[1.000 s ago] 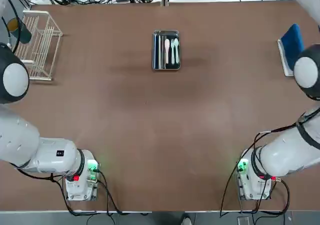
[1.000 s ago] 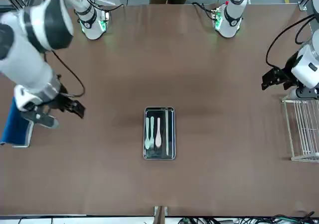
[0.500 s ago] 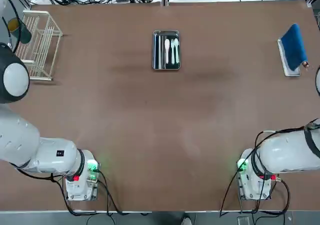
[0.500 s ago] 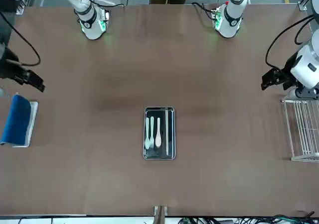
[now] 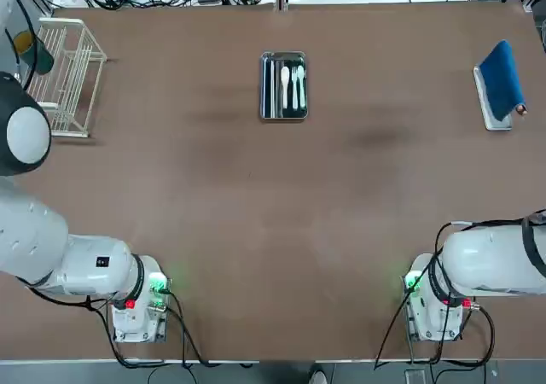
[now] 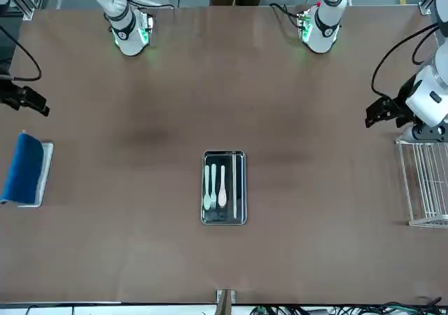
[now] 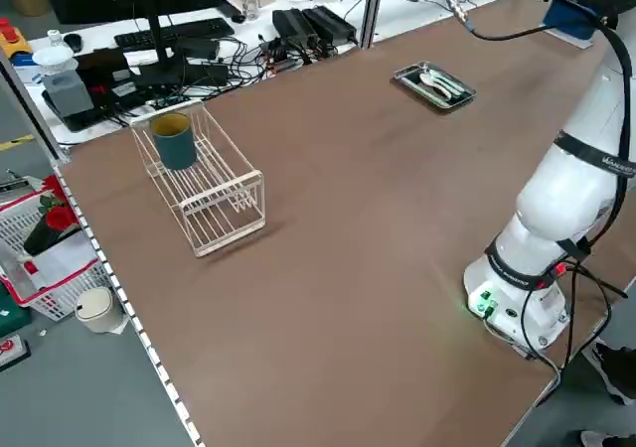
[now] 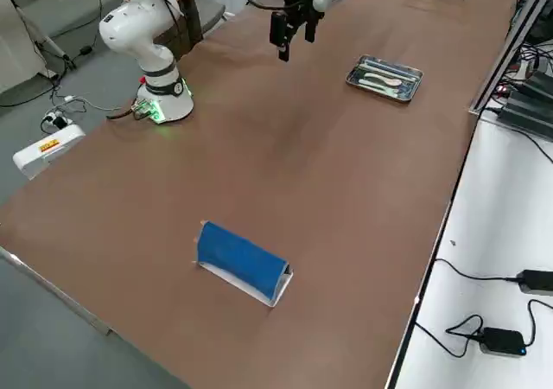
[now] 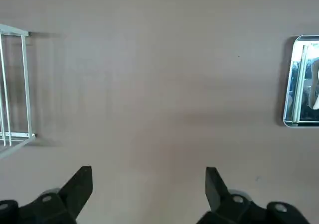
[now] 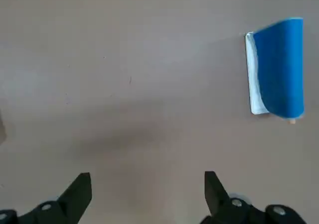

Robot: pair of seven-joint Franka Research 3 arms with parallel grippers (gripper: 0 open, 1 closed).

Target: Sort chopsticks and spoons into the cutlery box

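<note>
Since a second ago the right gripper (image 6: pixel 26 99) has pulled back from beside the blue object toward the table's right edge and upward; nothing else has shifted. Its fingers stand apart and empty in the right wrist view, above bare tabletop. The left gripper (image 6: pixel 383 110) hangs parked near the table's left edge, just beside the white wire rack (image 5: pixel 66 75), fingers apart, holding nothing.

The cutlery box (image 5: pixel 283 85) sits near the middle of the table's far edge. Inside, two spoons (image 5: pixel 292 82) and a fork lie side by side in one compartment and the chopsticks (image 5: pixel 270 87) in the narrow one alongside. No loose cutlery shows on the table, so the sorting looks finished.

Risks, as judged: little remains. A careless sweep by the right arm on its way home could clip the grey tray with the blue object (image 5: pixel 500 82) near the far right corner. The left arm, if it moves, could catch the rack, which holds a teal cup (image 7: pixel 176 139). Nothing stands between either arm and the box; the table's centre carries only the box.
</note>
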